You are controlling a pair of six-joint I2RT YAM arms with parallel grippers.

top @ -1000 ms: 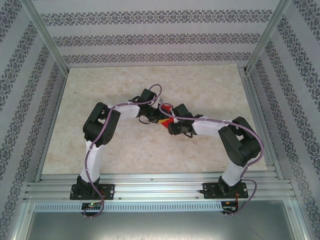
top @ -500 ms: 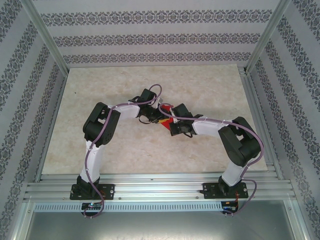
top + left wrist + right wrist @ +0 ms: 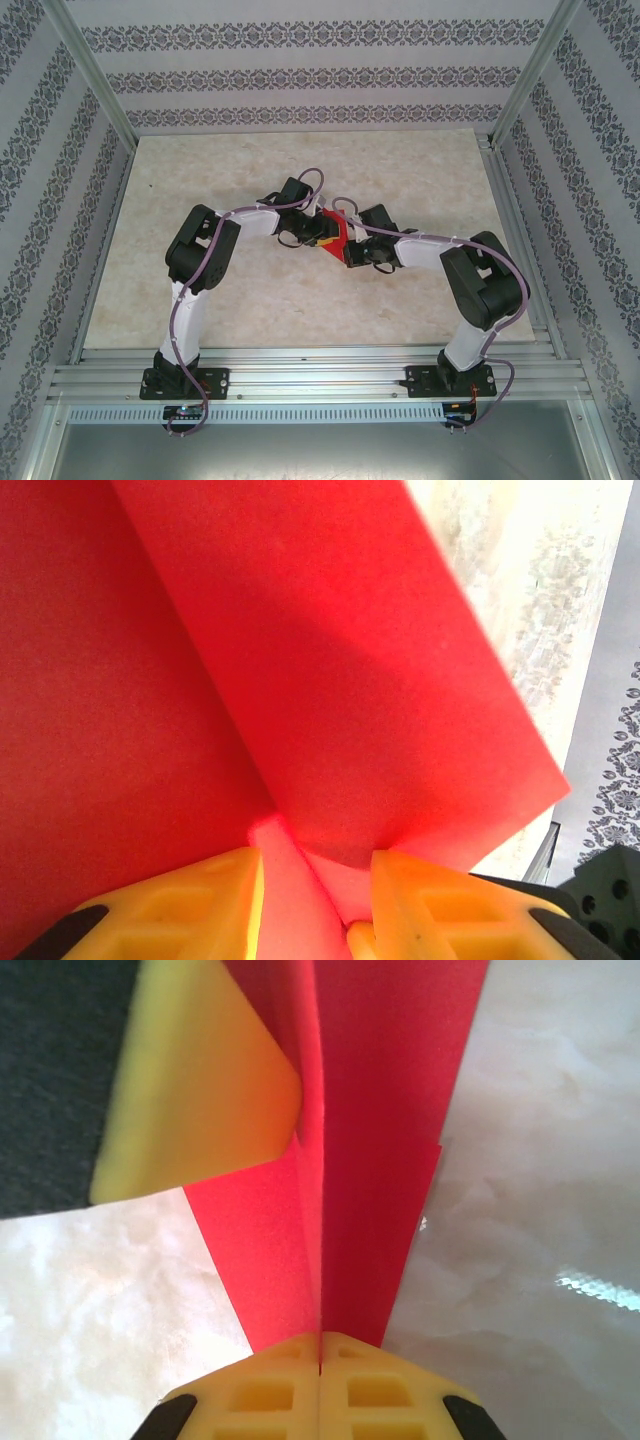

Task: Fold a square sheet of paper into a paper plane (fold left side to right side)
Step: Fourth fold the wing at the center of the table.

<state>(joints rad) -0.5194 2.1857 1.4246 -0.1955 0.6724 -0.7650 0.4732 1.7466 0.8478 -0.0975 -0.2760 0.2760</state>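
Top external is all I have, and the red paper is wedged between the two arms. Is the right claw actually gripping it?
Observer: Yes. In the right wrist view the right claw has its fingers closed flat together on the bottom edge of the paper.
Operator: And the left claw?
Observer: In the left wrist view the left claw has its fingers apart, and a creased ridge of paper runs into the gap.
Operator: Is the paper lying flat?
Observer: No. Seen from the right wrist, it stands on edge in folded layers, with one left finger against its side.
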